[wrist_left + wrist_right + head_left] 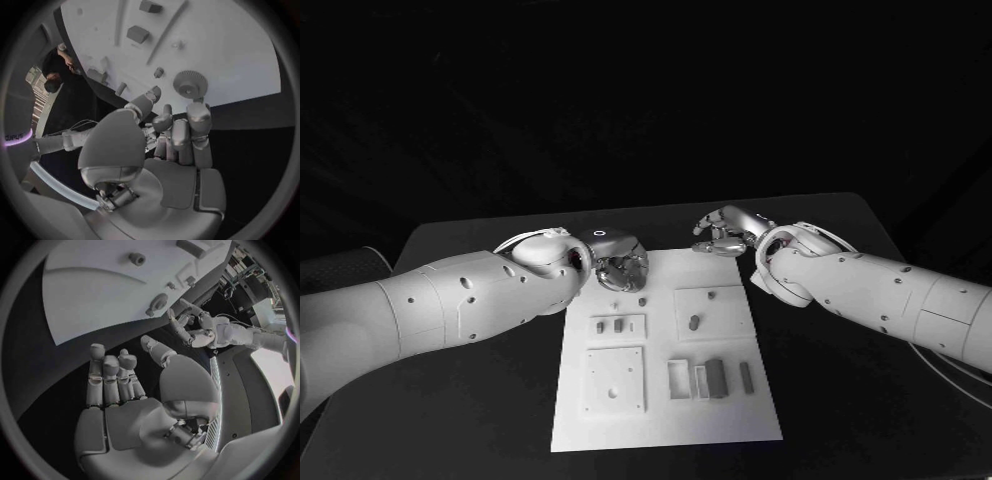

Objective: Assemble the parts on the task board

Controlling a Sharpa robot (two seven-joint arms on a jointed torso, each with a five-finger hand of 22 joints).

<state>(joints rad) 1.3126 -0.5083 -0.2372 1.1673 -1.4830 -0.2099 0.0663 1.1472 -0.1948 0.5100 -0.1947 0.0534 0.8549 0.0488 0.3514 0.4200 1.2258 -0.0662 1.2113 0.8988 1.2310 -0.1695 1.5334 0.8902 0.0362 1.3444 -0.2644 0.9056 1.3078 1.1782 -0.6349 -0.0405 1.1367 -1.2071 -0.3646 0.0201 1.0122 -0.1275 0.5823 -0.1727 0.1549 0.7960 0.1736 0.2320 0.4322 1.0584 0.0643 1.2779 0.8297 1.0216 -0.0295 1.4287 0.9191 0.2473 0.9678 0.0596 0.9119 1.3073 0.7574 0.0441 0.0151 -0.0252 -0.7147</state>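
Left hand [620,262]: fingers [181,131] lying together and lightly curled, thumb set apart, gripping nothing; hovering over the far left corner of the task board [733,405], fingertips just short of a small toothed gear [189,84] lying flat near the board's far edge, whether touching it or not cannot be told.

Right hand [728,233]: fingers [115,375] stretching out side by side, thumb angling away, holding nothing; hanging over the black table [473,240] just beyond the board's far right corner, apart from every part.

Lying on the board, going outward from the hands: a small dark peg [642,298] just beside the left fingertips; a square plate with a dark part [692,322] on it toward the right side; a small plate with two short upright pieces [609,325] on the left; farther toward the near edge, a larger square plate [613,380] on the left and two white open trays, a thick grey block and a thin grey bar side by side on the right.

Both white arms reaching in from the sides, the left arm [444,300] crossing low over the table's left part, the right arm [877,290] coming in from the right edge.
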